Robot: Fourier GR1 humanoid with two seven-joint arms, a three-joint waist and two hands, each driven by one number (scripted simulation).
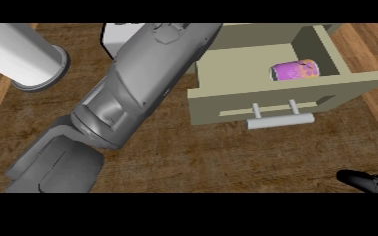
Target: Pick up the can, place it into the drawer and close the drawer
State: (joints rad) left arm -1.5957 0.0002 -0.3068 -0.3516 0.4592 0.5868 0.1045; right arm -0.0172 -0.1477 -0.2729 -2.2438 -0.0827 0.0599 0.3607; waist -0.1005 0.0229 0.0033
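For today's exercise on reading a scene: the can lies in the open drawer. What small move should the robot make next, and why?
Probably bring the right hand up to the handle of the drawer, ready to push it in. The can already lies inside on its side and the drawer stands open, so only closing seems left.

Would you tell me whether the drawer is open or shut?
Open: the drawer stands pulled out, its inside exposed, the can lying inside.

one view only, from the robot's head, looking steeply down on the wooden counter (221, 155); it sits close, a grey forearm (140, 80) filling the view's left, the open drawer (258, 100) upper right.
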